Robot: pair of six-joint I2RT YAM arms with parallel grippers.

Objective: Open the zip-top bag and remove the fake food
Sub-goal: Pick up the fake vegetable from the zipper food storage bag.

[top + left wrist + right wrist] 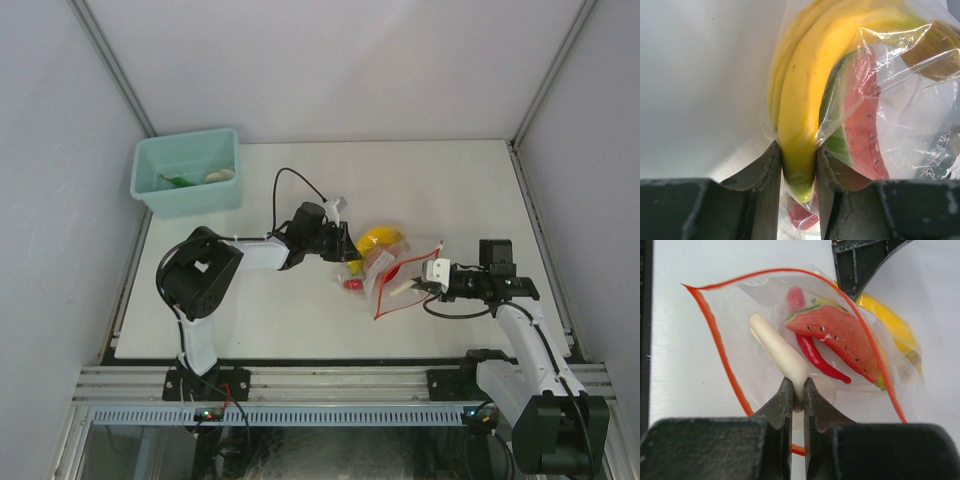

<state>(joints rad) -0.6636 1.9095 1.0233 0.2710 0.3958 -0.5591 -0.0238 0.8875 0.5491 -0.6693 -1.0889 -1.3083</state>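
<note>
Right wrist view is showing the right hand (pixel 797 388) clamping the whitish piece (pixel 775 350) inside the zip-top bag (pixel 732 325). The left hand (pixel 799 161) is pinching the banana (pixel 805 90) through it, and slipping there could be dragging the bag along.

The only print in view stands on the clear film of the zip-top bag (pixel 920 115), seen from the left wrist. It is a short run of white characters (pixel 941 156), lying to the right of the watermelon slice (pixel 862 125) and level with its lower half. They run at a slant and look like Chinese-style characters, but they are too blurred and crinkled to read; nothing legible shows in the top or right wrist views.
</note>
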